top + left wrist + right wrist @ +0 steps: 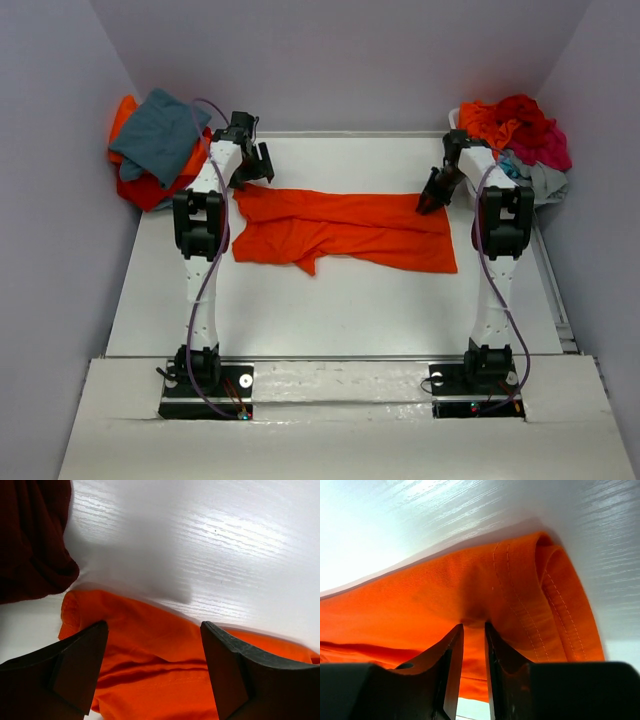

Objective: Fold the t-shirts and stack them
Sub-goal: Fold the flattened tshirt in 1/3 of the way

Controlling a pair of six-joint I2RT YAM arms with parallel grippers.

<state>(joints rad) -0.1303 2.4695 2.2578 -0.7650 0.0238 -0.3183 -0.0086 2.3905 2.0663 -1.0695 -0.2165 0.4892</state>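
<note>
Beneath wide-apart left jaws, one end of the orange t-shirt (pixel 340 230) (right jaws slightly open over the other)

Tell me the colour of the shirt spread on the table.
Shirt: bright orange, clearest in top view.

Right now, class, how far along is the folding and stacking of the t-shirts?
Done: a few shirts lie in a loose pile at the far left, not neatly stacked. In hand: the orange shirt lies spread across the table, the right gripper part open over its far right edge, the left gripper open over its left corner. Left: folding it, then the crumpled heap at the far right.
</note>
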